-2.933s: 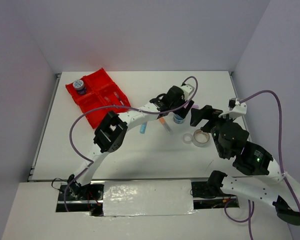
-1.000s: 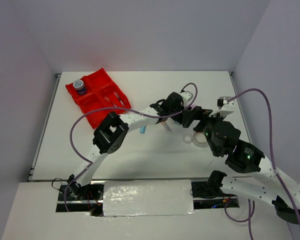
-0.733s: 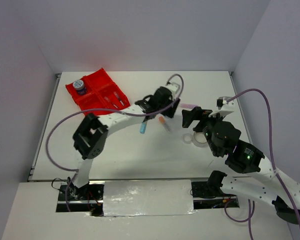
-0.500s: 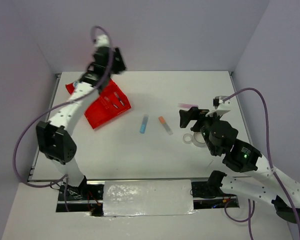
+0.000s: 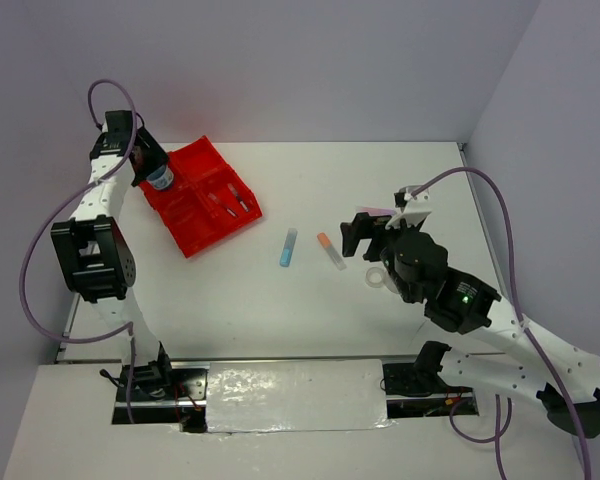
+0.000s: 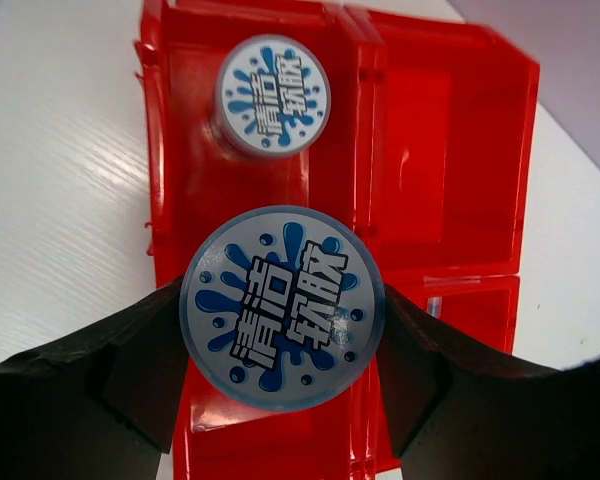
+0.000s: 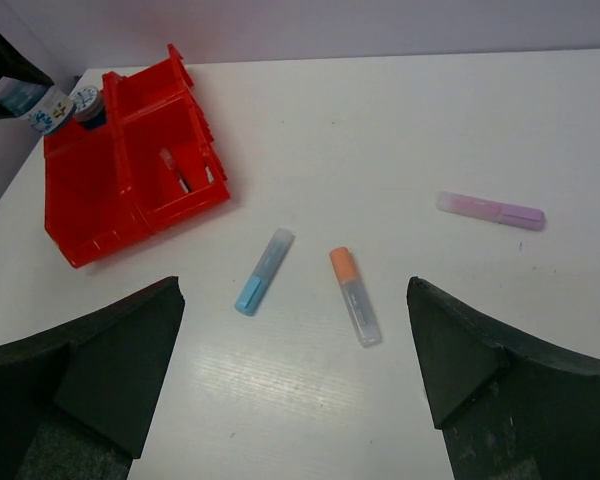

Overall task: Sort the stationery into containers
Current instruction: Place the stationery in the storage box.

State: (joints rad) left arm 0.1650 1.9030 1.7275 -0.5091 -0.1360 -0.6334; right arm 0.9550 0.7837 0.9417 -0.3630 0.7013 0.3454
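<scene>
- White bench [image 5: 230,300] inside pale walls; both arms mounted at the near edge.
- Red tray [image 5: 187,232], four compartments, sits at the far-left corner of the bench.
- Left gripper [image 6: 280,312]: jaws clamped on either side of a round blue-white tub [image 6: 280,270], held over the tray's corner-side compartments. It does not touch the tray.
- Second tub [image 6: 272,95] stands upright in a tray compartment, just beside the held one.
- Thin pens [image 7: 185,172] lie in another compartment.
- Right gripper [image 7: 295,380]: fingers spread wide, nothing between them, hovering over mid-bench.
- Light-blue stick [image 5: 288,247] and orange-tipped stick [image 5: 331,250] lie near each other mid-bench, not touching.
- Pink stick [image 7: 490,211] lies apart from them, toward the right edge.
- Tape ring [image 5: 378,277] is partly hidden under the right arm.
</scene>
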